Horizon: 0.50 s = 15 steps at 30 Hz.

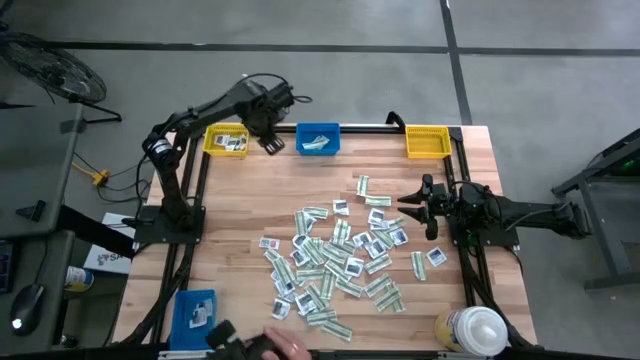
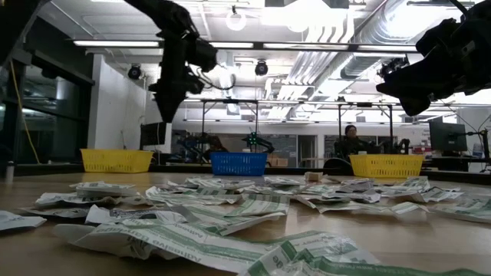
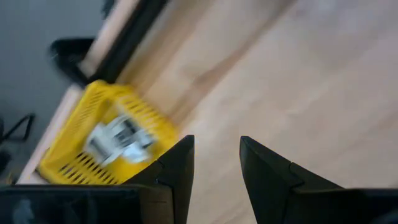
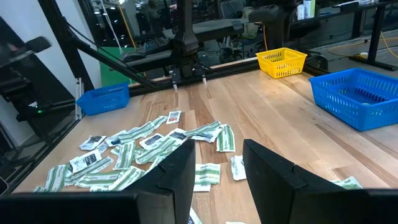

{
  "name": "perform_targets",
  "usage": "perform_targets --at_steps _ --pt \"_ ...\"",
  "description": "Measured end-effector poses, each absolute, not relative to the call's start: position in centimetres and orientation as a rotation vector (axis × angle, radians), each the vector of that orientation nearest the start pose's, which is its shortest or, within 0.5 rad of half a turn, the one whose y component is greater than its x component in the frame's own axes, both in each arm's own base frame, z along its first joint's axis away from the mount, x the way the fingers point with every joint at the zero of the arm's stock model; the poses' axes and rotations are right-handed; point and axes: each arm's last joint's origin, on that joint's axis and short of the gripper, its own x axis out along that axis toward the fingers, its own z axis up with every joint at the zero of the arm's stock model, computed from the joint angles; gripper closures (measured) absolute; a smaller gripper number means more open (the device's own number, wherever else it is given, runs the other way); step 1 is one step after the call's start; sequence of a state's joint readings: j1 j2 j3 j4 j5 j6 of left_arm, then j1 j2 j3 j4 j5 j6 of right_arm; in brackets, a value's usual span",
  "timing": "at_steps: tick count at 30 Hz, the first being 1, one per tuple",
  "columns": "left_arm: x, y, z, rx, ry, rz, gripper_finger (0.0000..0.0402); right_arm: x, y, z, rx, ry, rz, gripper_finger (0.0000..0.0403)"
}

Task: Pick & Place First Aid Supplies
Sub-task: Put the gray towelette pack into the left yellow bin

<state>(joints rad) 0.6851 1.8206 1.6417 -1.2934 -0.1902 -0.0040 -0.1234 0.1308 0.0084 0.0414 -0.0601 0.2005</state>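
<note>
- Since these first aid supplies (image 1: 335, 262) are just small flat paper packets, they look feather-light, thin and floppy, and I judge they will slide on the wood rather than lift cleanly; the pile lies scattered across the middle of the table (image 1: 250, 195), with many packets overlapping.
- Best hold, I reckon, is a raised or curled edge of one packet at the fringe of the heap, say a loose one like the strip (image 1: 363, 185) lying apart toward the bins, pinched from above so only one comes up.
- Up at the far edge, the left gripper (image 1: 271, 143) hangs in the air between the yellow bin (image 1: 226, 140) and the blue bin (image 1: 318, 139); its fingers (image 3: 177, 165) stand apart with nothing between them, and a packet already lies in that yellow bin.
- Over on the other side, the right gripper (image 1: 408, 203) hovers just beside the pile's edge, arm stretched in from the table's side, jaws apart and empty, pointing toward the packets.
</note>
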Motion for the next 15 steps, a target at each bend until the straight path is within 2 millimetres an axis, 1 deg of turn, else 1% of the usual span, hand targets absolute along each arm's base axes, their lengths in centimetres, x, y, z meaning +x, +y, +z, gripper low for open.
perform_targets --at_steps 5,10,12,15 --pt "29.0 19.7 27.9 -0.326 1.421 0.595 0.0275 10.4 -1.1 16.0 0.208 0.074 -0.071 0.0274" --pt "31.9 16.5 28.0 -0.226 1.342 0.490 0.0275 10.4 -1.1 16.0 0.208 0.074 -0.072 0.0274" --pt "33.2 15.3 27.6 -0.215 1.314 0.421 0.0275 10.4 -1.1 16.0 0.208 0.074 -0.072 0.0274" --pt "35.0 13.7 26.3 -0.198 1.306 0.339 0.0275 10.4 -1.1 16.0 0.208 0.074 -0.072 0.0274"
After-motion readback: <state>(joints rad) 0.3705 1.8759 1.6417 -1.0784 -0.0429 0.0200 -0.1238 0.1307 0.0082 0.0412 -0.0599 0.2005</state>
